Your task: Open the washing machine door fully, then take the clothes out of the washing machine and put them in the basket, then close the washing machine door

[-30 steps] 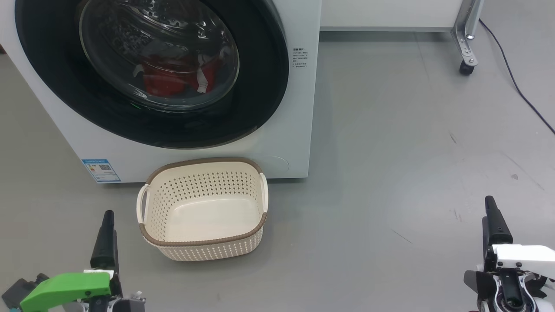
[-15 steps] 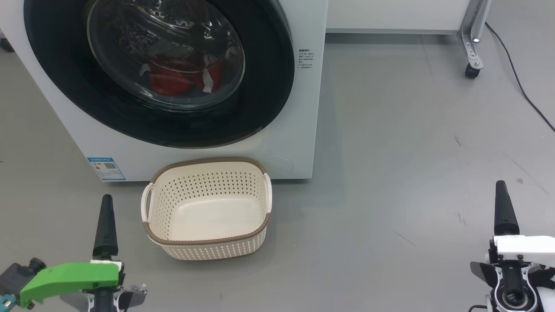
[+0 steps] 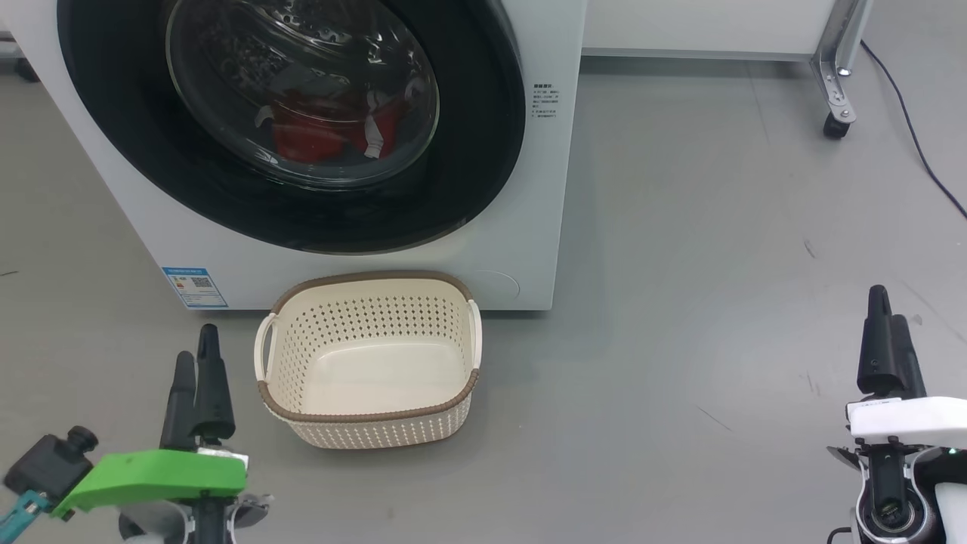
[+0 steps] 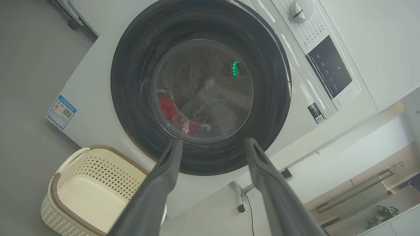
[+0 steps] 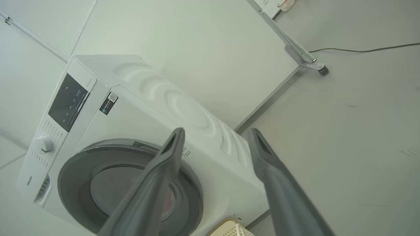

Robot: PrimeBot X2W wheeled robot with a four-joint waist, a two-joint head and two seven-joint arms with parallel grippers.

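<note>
The washing machine (image 3: pixel 555 189) stands at the upper left with its black-rimmed door (image 3: pixel 483 151) shut. Red clothes (image 3: pixel 325 132) with white trim lie behind the glass. On the floor right in front stands the cream basket (image 3: pixel 370 427), with nothing in it. My left gripper (image 3: pixel 196 344) is open, low at the left beside the basket's left handle. My right gripper (image 3: pixel 885 306) is open, far right over bare floor. The left wrist view looks up at the door (image 4: pixel 131 98), clothes (image 4: pixel 167 108) and basket (image 4: pixel 82 183) past my open left gripper (image 4: pixel 213 141). The right wrist view has the machine (image 5: pixel 164 98) behind my open right gripper (image 5: pixel 216 131).
A metal frame leg on a caster (image 3: pixel 835 125) stands at the upper right, with a black cable (image 3: pixel 922 151) trailing past it. A white panel (image 3: pixel 680 26) runs behind the machine. Grey floor spreads to the right of the machine. A blue label (image 3: pixel 195 287) marks the machine's lower left corner.
The head camera has shifted, sliding the scene right. Both grippers have risen in the view and turned, so each now shows two fingers instead of one.
</note>
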